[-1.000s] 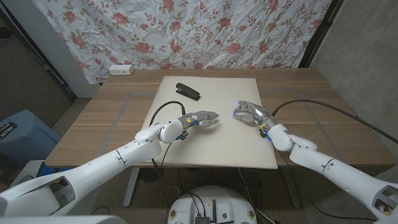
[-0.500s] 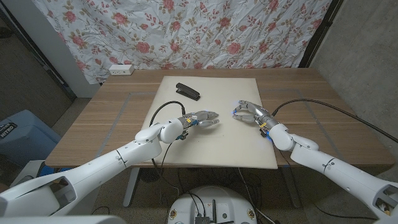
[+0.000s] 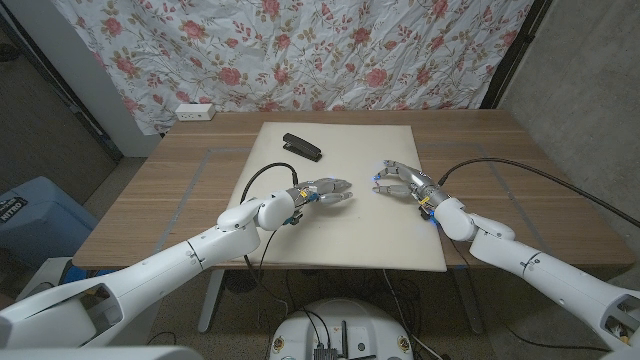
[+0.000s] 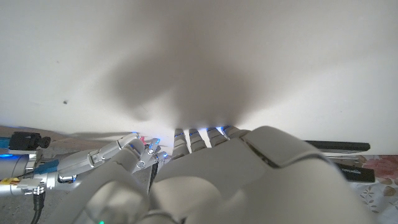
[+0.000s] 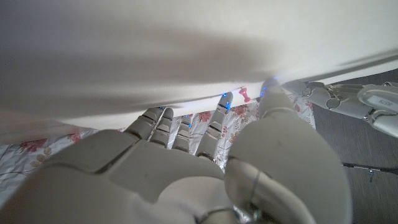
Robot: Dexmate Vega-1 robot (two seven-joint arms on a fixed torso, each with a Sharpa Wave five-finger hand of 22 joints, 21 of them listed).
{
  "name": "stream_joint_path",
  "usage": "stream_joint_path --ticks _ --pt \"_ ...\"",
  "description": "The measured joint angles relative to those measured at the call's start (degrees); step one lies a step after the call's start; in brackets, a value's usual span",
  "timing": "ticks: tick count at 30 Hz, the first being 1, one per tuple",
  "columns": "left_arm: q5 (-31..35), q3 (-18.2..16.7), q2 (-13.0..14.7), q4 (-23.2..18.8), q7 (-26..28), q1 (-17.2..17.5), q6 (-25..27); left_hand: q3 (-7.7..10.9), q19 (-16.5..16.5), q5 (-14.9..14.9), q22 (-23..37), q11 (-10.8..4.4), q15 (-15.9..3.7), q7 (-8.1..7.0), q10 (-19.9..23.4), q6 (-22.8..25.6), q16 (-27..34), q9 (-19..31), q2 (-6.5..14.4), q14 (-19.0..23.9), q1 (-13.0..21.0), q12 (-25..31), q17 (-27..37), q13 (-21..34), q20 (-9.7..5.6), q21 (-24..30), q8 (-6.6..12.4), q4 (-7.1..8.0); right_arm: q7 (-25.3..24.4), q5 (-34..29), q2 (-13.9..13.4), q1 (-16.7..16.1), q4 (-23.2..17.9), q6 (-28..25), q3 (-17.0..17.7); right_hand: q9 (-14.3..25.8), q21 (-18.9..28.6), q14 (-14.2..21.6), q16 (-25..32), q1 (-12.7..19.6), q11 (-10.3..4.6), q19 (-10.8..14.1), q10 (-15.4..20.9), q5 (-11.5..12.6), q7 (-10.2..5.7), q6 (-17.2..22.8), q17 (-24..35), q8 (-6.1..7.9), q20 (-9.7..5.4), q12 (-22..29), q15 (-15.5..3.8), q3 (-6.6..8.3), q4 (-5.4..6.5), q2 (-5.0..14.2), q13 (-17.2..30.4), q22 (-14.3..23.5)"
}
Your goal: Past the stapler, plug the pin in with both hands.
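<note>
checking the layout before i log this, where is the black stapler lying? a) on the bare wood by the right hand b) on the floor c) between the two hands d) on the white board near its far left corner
d: the stapler lies on the white board close to its far left corner, farther from the robot than the left hand and the right hand.

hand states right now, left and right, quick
left hand: cannot be told, fingers reach out over the mat, nothing seen in them
right hand: holding the pink pin, pinched at its fingertips
</note>
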Motion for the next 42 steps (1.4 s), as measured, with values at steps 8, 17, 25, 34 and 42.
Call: stream_joint_path --ticks 8,17,25,34,42 --pt "0.16 -0.16 0.03 0.03 0.94 0.02 -0.76 0.24 0.14 0.0 0.02 0.11 -0.01 0.3 0.53 0.33 0.01 -0.01 0.0 0.0 0.0 0.0 0.04 -0.01 -0.15 0.37 0.0 -0.24 0.71 0.27 -0.27 0.42 0.85 1.82 0.1 -0.36 0.0 -1.22 -0.49 -2.48 0.52 -1.0 -1.52 0.23 0.64 -3.44 0.27 -1.83 0.2 0.0 0.61 -0.92 0.45 -0.09 0.0 0.09" --pt "0.42 -0.76 0.27 -0.11 1.85 0.29 -1.77 0.47 0.75 0.0 0.02 0.01 0.0 0.11 0.84 0.53 0.05 0.04 0.0 0.01 0.0 0.01 0.08 -0.01 -0.13 0.39 0.27 0.0 0.98 0.25 -0.62 0.6 1.2 4.11 0.48 -0.63 -0.01 -1.21 -0.49 -4.67 0.52 -1.4 -1.51 0.66 0.2 -6.89 0.26 -3.83 0.19 0.0 0.61 -1.63 1.16 -0.16 -0.01 -0.08" --pt "0.62 -1.41 0.48 -0.6 2.93 0.75 -2.12 0.71 1.16 0.0 0.13 0.01 0.01 0.2 0.85 1.24 0.22 0.05 0.0 0.02 0.0 0.04 0.1 0.04 0.09 0.9 0.27 -0.25 1.03 0.18 -0.94 0.41 0.59 4.72 0.99 -0.63 0.05 -1.42 -0.49 -5.34 0.52 -1.5 -1.51 1.11 0.32 -8.24 0.26 -4.65 0.32 0.0 0.82 -1.63 1.16 -0.08 -0.01 -0.04" --pt "1.1 -2.35 0.9 -1.78 4.17 1.53 -2.23 0.94 1.75 0.0 0.1 0.01 0.0 0.2 0.84 1.24 0.22 0.05 0.0 0.02 0.0 0.05 -0.17 0.04 0.08 0.91 0.27 -0.47 1.26 0.13 -1.24 0.19 -0.35 5.1 1.69 -0.9 0.27 -1.42 -0.7 -5.94 0.52 -1.49 -1.51 1.11 0.22 -8.33 0.26 -5.01 0.32 0.23 0.81 -1.86 1.4 0.52 -0.01 0.04" --pt "1.34 -3.2 1.18 -3.06 5.28 2.25 -2.23 1.2 2.29 0.0 0.1 0.01 0.31 0.2 0.84 1.86 0.22 0.04 0.0 0.33 0.0 0.05 -0.17 0.04 0.01 0.9 0.27 -0.69 1.33 0.29 -1.71 -0.5 -1.76 5.13 2.55 -0.89 0.27 -1.62 -0.69 -6.42 0.52 -1.49 -1.51 1.11 0.65 -9.38 0.25 -5.89 0.32 0.23 1.02 -2.02 1.56 0.98 -0.01 0.03"
